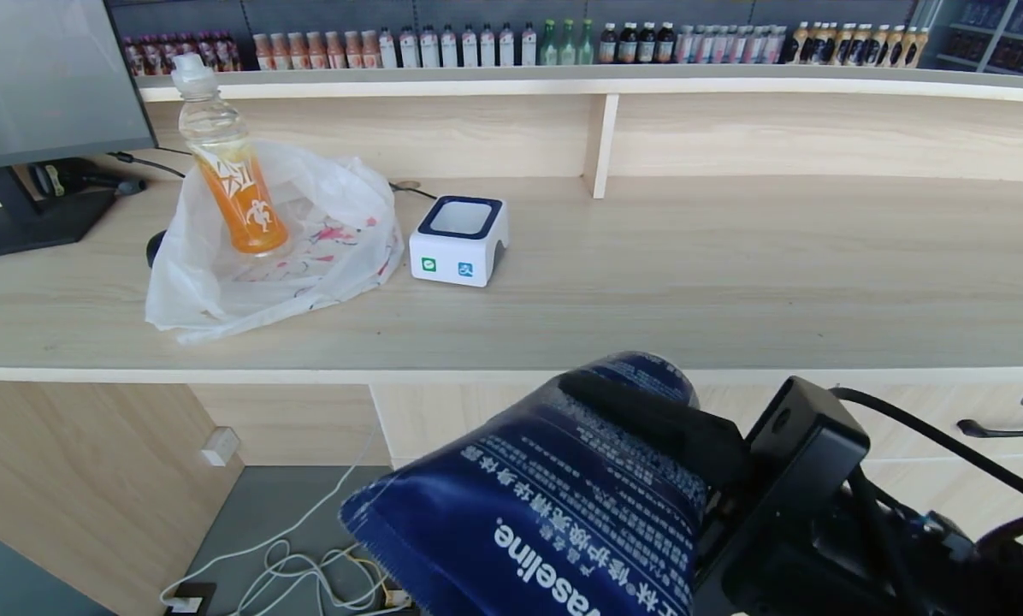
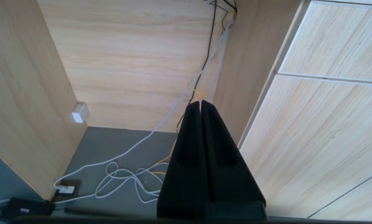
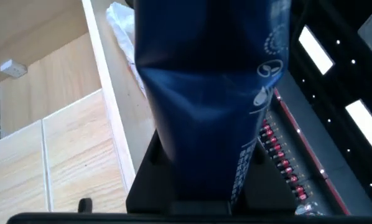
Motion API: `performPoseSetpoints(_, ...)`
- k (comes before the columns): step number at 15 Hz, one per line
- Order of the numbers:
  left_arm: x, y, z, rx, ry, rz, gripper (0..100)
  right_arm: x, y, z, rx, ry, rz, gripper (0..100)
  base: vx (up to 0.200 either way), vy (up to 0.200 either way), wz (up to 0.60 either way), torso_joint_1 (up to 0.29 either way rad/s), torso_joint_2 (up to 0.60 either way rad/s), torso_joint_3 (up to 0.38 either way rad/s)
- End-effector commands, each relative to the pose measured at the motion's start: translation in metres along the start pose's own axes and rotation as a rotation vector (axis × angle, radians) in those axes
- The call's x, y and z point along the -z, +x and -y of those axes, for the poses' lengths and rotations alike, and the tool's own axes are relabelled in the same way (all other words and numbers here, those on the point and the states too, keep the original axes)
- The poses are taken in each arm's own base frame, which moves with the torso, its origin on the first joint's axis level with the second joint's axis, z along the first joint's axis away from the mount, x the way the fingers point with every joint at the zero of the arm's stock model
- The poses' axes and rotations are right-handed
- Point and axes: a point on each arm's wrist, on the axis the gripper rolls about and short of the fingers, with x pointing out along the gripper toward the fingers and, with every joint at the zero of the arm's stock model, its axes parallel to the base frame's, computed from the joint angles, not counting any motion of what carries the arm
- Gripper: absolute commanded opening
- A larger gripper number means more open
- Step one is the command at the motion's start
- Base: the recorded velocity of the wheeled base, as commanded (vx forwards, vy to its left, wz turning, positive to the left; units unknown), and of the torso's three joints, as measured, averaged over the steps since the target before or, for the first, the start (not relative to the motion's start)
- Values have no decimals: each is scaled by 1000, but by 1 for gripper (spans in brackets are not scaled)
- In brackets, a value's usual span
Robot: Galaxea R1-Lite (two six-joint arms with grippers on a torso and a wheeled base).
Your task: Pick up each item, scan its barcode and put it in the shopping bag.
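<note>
Head view, lower centre: the right gripper [image 1: 640,428] clamps a blue pouch [image 1: 554,513]; upper left, a bottle [image 1: 236,184] stands in the shopping bag [image 1: 349,239]. The left wrist view adds the left gripper [image 2: 201,107], fingers pressed together, empty.

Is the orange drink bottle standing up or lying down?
Standing up. The bottle has its white cap on top and its bottom set down in the folds of the white bag on the counter.

Glossy blue plastic pouch [image 1: 554,505]; matt pale-wood counter [image 1: 734,274] — shopping bag [image 1: 349,231] thin, crinkled plastic (translucent).
</note>
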Motion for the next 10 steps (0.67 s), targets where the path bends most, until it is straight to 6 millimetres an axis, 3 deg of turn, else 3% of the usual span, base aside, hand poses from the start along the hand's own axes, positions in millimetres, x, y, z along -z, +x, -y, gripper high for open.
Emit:
performPoseSetpoints(1, 0, 0, 0, 0, 0, 0, 0, 0, -6, 15, 60, -134, -14, 0, 0, 0, 0, 0, 0, 0)
performPoseSetpoints(3, 0, 0, 0, 0, 0, 0, 0, -3, -15, 27, 107, -268, -55, 0, 0, 0, 0, 0, 0, 0)
performPoseSetpoints(6, 0, 0, 0, 0, 0, 0, 0, -1, -27, 36, 138, -335, -81, 0, 0, 0, 0, 0, 0, 0)
performPoseSetpoints(10, 0, 0, 0, 0, 0, 0, 0, -3, -24, 45, 169, -476, -90, 0, 0, 0, 0, 0, 0, 0)
